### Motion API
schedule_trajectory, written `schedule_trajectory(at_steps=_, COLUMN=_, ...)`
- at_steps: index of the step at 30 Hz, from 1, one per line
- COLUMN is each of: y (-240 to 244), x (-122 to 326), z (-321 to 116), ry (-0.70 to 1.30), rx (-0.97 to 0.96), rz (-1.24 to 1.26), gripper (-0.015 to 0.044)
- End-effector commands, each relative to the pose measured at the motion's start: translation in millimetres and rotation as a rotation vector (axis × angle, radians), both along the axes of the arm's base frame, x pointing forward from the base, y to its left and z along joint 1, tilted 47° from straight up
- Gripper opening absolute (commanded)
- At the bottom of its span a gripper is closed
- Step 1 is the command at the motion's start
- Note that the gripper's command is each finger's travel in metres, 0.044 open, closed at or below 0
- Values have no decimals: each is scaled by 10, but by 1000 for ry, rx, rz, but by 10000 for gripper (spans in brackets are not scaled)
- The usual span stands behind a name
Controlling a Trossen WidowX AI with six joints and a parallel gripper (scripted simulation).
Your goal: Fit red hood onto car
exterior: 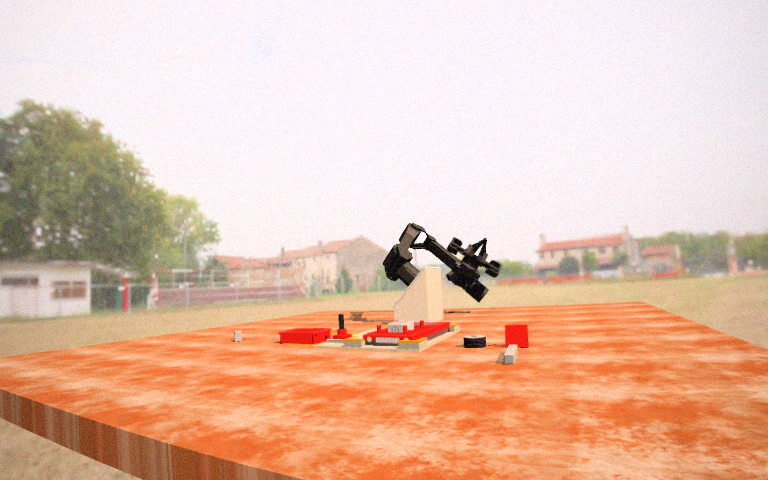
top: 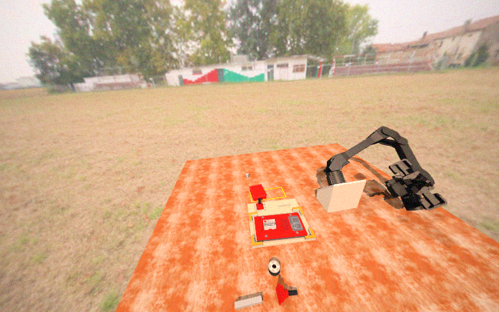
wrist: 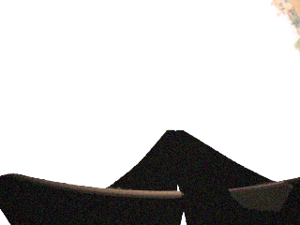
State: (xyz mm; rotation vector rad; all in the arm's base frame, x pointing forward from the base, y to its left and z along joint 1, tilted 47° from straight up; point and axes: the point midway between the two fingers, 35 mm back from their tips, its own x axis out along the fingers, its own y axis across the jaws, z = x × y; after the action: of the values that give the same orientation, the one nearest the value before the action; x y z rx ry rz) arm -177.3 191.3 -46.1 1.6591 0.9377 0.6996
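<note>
Pincer [top: 423,200], closed on nothing and raised off the counter [top: 368,264], hangs well apart from the hood [top: 257,191], which lies flat, probably roof up, far across beyond the chassis [top: 280,225].
</note>
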Motion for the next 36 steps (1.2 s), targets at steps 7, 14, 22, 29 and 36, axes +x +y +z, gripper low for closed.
schedule_trajectory(at_steps=7, y=346, x=377, z=102, ry=300, rx=180, rz=-275, gripper=184)
schedule_trajectory(at_steps=14, y=627, x=1016, z=167, ry=582, rx=493, rz=-630, gripper=367)
schedule_trajectory(at_steps=22, y=852, x=1783, z=290, ry=821, rx=987, rz=-958, gripper=440)
schedule_trajectory(at_steps=29, y=863, x=2516, z=418, ry=914, rx=1521, rz=-1168, gripper=440)
schedule_trajectory(at_steps=36, y=601, x=3189, z=549, ry=831, rx=1941, rz=-1315, gripper=440)
